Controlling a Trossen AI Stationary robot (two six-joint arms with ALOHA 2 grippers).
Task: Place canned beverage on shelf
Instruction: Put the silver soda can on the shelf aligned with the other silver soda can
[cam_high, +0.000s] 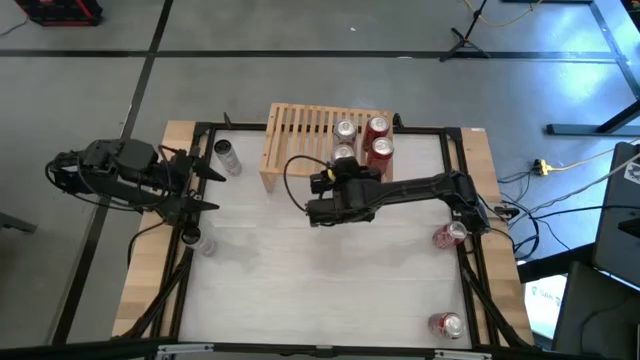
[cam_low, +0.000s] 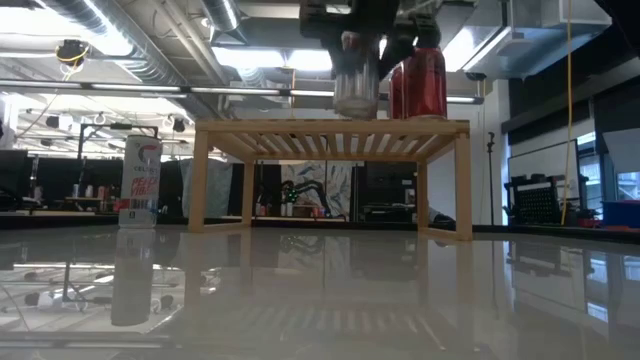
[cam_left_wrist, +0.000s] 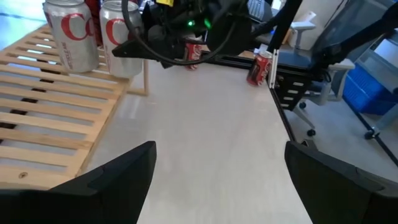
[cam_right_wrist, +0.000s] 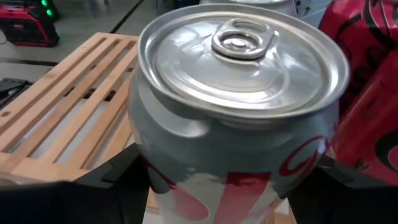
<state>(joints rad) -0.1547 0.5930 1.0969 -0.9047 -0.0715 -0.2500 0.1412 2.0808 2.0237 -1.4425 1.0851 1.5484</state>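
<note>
**Silver can gripped at the shelf's near edge**

Silver and red-lettered, the can (cam_right_wrist: 239, 106) sits between the right gripper's (cam_high: 341, 172) two dark fingers (cam_right_wrist: 124, 171), which pinch it from either side just below the rim; its pull-tab lid faces the wrist camera. From above, this gripper is at the near right part of the shelf (cam_high: 300, 135), with the can directly in front of it. In the low view the can (cam_low: 356, 75) appears just above the slatted top, though I cannot tell for sure whether its base touches the wood.

Three other cans stand on the shelf's right end: a second silver can (cam_high: 345, 130) just behind the held one, and two red cans (cam_high: 378, 138) beside them (one behind the other).

The left gripper (cam_high: 205, 176) waits at the table's left edge, its fingers (cam_left_wrist: 118, 171) spread wide with nothing between them. A white can (cam_high: 227, 156) stands near it, left of the shelf, and another stands closer to the front. Two red cans (cam_high: 447, 236) stand along the table's (cam_high: 330, 290) right side, well apart from the shelf.
</note>
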